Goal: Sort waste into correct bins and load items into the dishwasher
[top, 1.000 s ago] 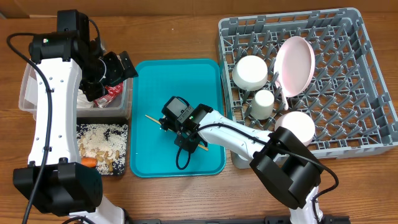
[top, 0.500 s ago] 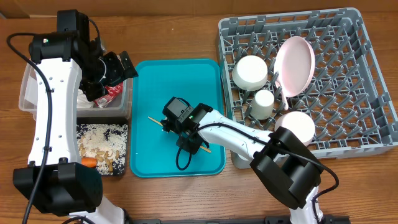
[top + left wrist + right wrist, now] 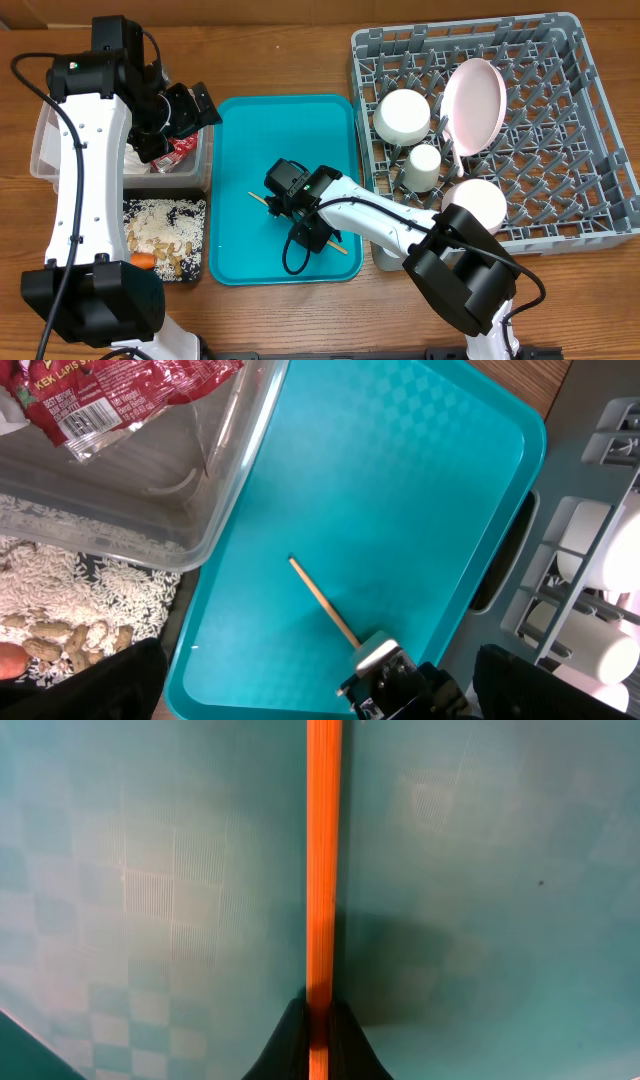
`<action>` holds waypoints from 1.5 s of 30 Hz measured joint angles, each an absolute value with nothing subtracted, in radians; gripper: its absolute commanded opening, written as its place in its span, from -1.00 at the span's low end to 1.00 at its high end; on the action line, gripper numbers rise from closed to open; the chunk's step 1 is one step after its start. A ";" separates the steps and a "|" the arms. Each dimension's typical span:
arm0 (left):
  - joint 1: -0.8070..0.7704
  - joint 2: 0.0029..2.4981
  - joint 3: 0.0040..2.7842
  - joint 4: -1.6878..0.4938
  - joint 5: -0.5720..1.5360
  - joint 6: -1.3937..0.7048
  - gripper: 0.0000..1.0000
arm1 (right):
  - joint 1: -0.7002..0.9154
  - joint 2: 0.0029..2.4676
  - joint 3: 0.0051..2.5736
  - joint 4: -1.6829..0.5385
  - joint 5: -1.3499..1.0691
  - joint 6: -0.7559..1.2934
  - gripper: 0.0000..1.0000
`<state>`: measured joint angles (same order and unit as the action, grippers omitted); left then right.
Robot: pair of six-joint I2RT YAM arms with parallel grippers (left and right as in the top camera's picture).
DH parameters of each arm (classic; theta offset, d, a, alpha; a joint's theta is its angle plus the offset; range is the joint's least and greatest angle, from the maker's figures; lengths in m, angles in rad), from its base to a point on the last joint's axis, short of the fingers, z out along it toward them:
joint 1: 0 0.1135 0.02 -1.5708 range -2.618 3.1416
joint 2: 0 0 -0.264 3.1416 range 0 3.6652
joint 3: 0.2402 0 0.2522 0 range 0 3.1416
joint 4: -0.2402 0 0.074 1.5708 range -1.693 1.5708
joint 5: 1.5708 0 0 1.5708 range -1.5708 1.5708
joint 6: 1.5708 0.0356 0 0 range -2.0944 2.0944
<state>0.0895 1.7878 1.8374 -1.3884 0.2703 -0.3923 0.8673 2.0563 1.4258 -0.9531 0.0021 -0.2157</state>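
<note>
1. Wooden counter (image 3: pixel 280 50), teal tray (image 3: pixel 240 130): right arm's (image 3: pixel 370 215) jaws pinched shut on the chopstick (image 3: pixel 257 199) there.
2. Over the clear tub (image 3: pixel 42 150), left arm's (image 3: pixel 90 180) jaws gape empty.
3. Next, likely: set it back down on the teal tray.

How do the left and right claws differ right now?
The left claw is open and holds nothing; the right claw is shut on the chopstick. The left claw hangs over the clear tub; the right claw is low over the teal tray. Both are black two-finger claws.
</note>
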 measured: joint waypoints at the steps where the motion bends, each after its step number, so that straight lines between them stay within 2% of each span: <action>1: 0.089 1.788 1.837 -1.388 0.270 -0.392 1.00 | 0.867 2.056 1.426 -0.954 -0.001 -0.215 -0.92; 19: 0.089 1.788 1.837 -1.388 0.270 -0.392 1.00 | 0.867 2.048 1.443 -0.977 -0.034 -0.146 -0.92; 35: 0.089 1.788 1.837 -1.388 0.270 -0.392 1.00 | 0.863 1.914 1.446 -1.000 -0.047 -0.124 -0.92; 45: 0.089 1.788 1.837 -1.388 0.270 -0.392 1.00 | 0.727 1.828 1.446 -1.051 -0.045 -0.064 -0.92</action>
<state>0.0895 1.7878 1.8374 -1.3884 0.2703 -0.3923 0.7265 1.8282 1.4464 -1.0512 -0.0452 -0.0643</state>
